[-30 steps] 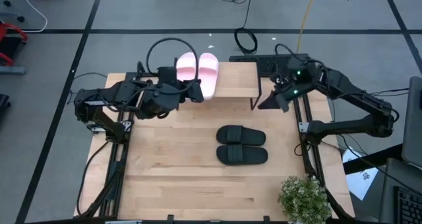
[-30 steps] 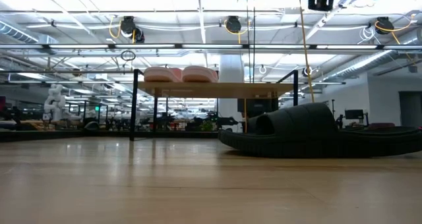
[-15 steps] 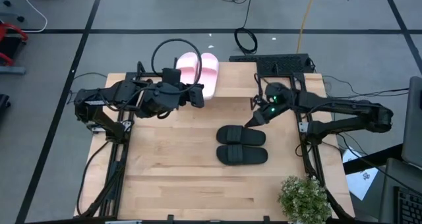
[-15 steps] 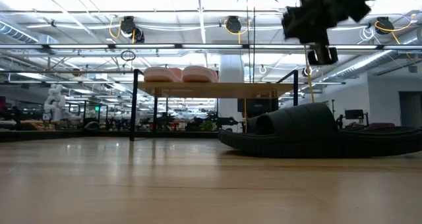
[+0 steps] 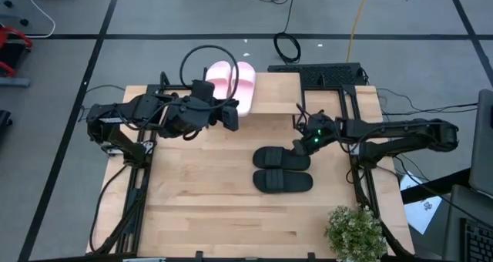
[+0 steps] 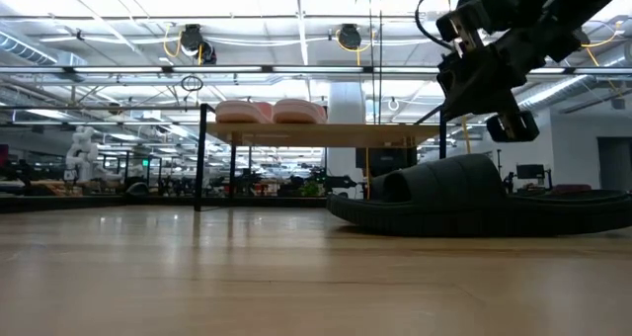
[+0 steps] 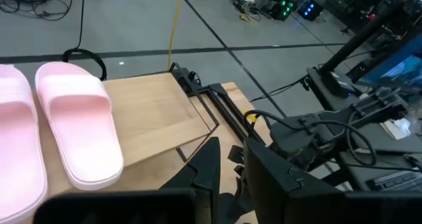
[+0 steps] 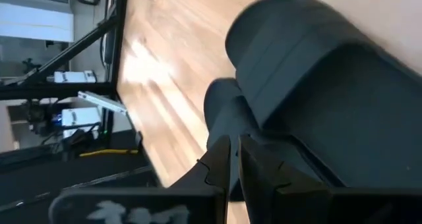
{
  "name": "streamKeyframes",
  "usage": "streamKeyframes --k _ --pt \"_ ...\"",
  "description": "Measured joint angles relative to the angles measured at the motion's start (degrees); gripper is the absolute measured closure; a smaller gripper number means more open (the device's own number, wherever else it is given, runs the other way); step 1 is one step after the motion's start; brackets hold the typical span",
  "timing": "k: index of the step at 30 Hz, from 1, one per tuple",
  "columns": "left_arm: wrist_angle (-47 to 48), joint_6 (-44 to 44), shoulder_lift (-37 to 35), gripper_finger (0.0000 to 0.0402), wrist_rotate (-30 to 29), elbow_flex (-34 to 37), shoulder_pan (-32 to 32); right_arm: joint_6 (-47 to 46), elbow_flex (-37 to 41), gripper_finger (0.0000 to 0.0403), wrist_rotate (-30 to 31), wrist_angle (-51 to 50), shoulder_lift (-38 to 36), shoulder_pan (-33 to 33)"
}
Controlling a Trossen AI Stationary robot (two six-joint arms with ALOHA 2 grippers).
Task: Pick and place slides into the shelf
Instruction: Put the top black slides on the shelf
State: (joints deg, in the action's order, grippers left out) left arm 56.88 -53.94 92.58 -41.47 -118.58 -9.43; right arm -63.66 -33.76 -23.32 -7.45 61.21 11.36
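Since half a second ago, the right gripper [image 5: 299, 147] has been brought down from beside the shelf [image 5: 273, 93] to the upper black slide [image 5: 281, 159], at that slide's 1 o'clock end in the high view. In the low view it is seen hanging just above the strap of the nearest black slide [image 6: 474, 198]. In the right wrist view the two dark fingers [image 8: 217, 168] are shown nearly together, with only a thin slit between them and nothing held, right above the black strap [image 8: 316, 85].

Both black slides are laid side by side on the tabletop [image 5: 200, 193], touching along their long edges; the lower black slide [image 5: 283, 180] lies at 6 o'clock of the upper one. The shelf stands at 12 o'clock of them, at the far edge of the table. The pink slides [image 5: 235, 83] are placed on the shelf's left end, side by side, leaving the rest of its wooden top bare; in the low view they are seen resting on top of the rack [image 6: 271, 112].

The left gripper [image 5: 229, 117] is held just off the shelf's near edge, at 6 o'clock of the pink pair. In the left wrist view its fingers [image 7: 208, 168] are seen parted and unloaded, with both pink slides [image 7: 79, 122] ahead. A potted plant [image 5: 355, 233] is set at the table's 5 o'clock corner.
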Motion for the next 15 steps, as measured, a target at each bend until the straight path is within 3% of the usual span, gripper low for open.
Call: streamKeyframes --k 6,15 --pt "0.00 1.31 0.00 0.0339 0.00 0.00 0.02 -2.04 0.00 0.0380 7.13 0.57 0.00 -1.99" --pt "0.02 1.84 0.00 0.0339 -0.22 0.00 0.02 -4.48 0.02 0.0380 8.02 0.64 0.00 -2.10"
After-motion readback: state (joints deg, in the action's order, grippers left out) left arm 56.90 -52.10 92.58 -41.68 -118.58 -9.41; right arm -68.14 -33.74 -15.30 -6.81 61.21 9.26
